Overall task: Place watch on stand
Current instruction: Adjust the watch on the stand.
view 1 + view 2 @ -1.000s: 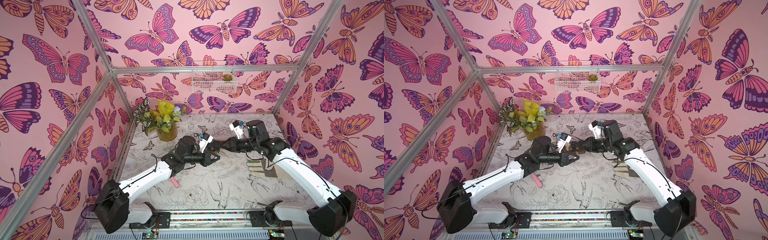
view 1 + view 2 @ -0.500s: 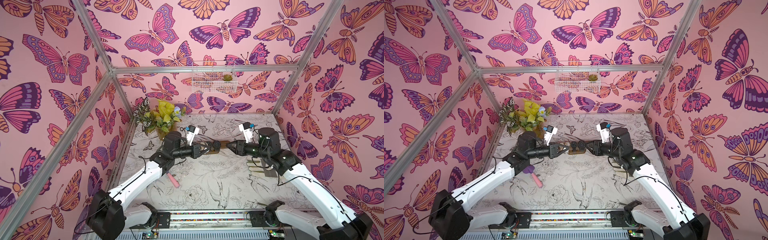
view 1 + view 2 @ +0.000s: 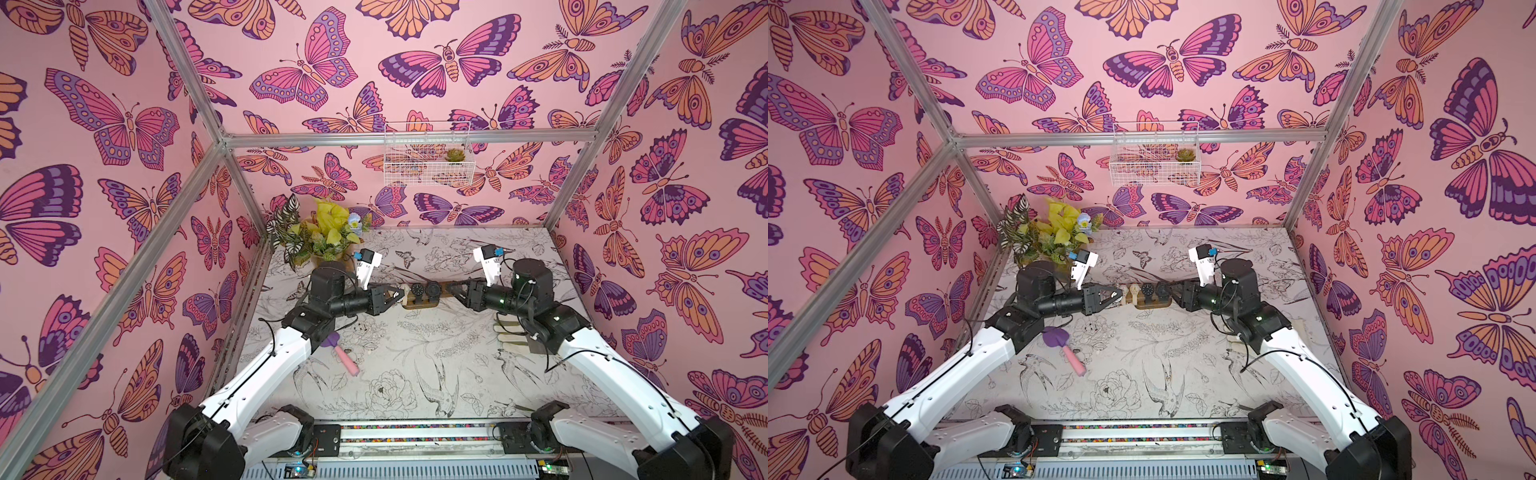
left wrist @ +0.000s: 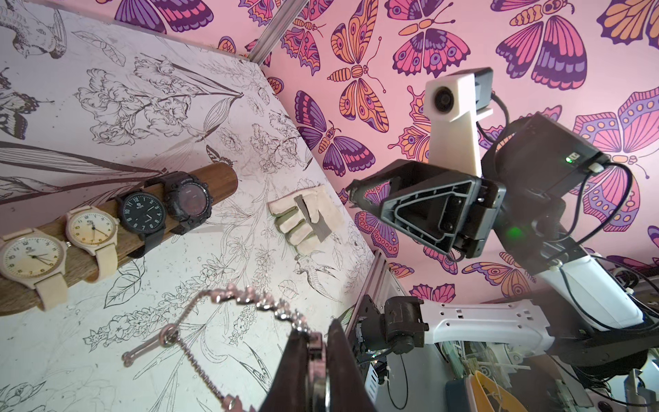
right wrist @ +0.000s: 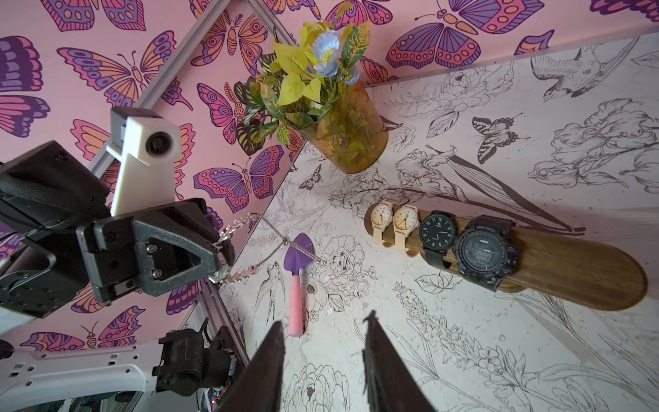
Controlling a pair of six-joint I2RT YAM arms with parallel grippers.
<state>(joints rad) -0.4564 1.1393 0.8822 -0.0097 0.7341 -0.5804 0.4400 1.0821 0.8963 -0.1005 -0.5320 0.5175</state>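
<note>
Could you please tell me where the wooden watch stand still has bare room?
The brown wooden bar is bare beyond the chunky black digital watch, toward the right gripper. Its other end is crowded: black analogue watch, two cream watches, left gripper holding a silver chain.

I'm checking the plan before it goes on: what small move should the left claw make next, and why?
Probably ease the left claw toward the near end of the bar, to thread the chain over it. The claw is shut on the chain, whose loop hangs open close to that end, beside the cream watches. The right claw is open and empty.
</note>
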